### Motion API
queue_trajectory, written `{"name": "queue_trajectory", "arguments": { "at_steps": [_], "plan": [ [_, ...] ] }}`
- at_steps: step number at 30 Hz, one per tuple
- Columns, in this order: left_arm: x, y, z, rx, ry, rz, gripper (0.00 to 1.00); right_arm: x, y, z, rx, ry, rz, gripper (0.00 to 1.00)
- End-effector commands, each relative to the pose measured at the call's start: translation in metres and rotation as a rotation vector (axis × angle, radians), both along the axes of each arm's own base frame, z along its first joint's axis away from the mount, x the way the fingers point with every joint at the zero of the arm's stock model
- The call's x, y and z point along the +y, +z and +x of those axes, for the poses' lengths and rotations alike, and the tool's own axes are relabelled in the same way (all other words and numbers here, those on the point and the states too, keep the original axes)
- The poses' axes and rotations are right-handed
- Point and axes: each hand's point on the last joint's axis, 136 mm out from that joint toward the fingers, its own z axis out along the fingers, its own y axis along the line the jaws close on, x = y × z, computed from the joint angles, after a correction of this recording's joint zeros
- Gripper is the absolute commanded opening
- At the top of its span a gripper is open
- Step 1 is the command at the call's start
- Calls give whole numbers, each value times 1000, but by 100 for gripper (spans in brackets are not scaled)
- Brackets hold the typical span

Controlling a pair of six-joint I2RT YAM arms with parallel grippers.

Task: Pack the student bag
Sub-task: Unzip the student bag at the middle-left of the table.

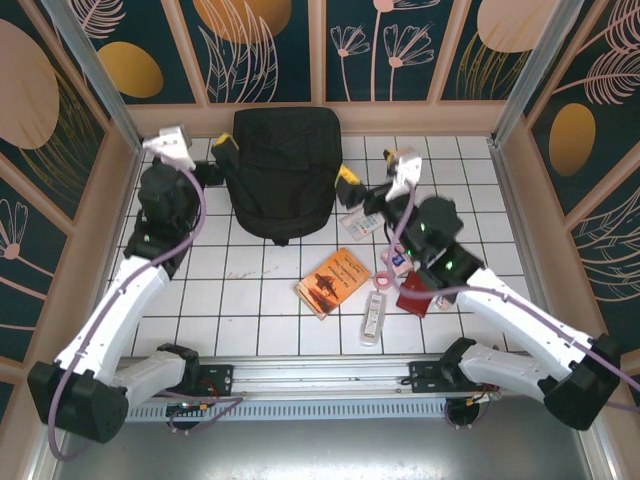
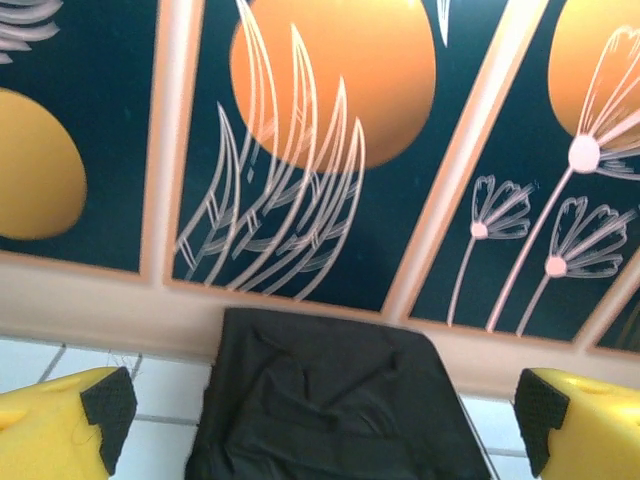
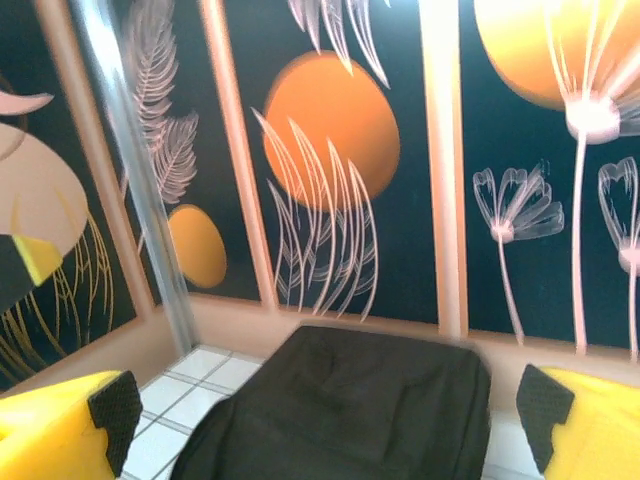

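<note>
Looking down from above, the soft black backpack [image 1: 285,170] lies flat at the far end of the tiled table [image 1: 250,300], long axis pointing at the back wall; the left gripper [image 1: 220,158] and right gripper [image 1: 349,186] flank it, about equally near, while the orange book [image 1: 333,283] sits closer to the right arm. Left wrist view: the left gripper [image 2: 325,410] has its yellow fingers wide apart and empty, rumpled backpack [image 2: 300,360] dead ahead; right wrist view is the same deal, right gripper [image 3: 328,408] spread open on nothing, backpack [image 3: 350,380] straight in front.

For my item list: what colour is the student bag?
Plain black; the student bag shows best from the top external view.
</note>
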Motion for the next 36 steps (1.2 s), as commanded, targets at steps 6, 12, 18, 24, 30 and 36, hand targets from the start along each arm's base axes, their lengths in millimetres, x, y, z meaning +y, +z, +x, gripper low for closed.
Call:
{"name": "queue_trajectory", "arguments": {
  "at_steps": [6, 12, 18, 24, 30, 36],
  "plan": [
    [-68, -92, 40, 432, -247, -261, 99, -20, -109, 65, 617, -106, 48, 99],
    [-151, -128, 66, 586, -547, -250, 99, -11, -149, 73, 746, -8, 59, 98],
    [-213, -169, 75, 681, -777, -287, 92, -19, -175, 86, 908, 154, 306, 91],
    [-236, -204, 98, 748, -864, -281, 85, -15, -194, 94, 970, 226, 329, 90],
    [-247, -232, 108, 798, -907, -290, 79, -14, -221, 102, 1049, 236, 350, 89],
    [-249, -256, 102, 857, -934, -302, 72, -14, -241, 111, 1104, 227, 375, 88]
  ]
}}
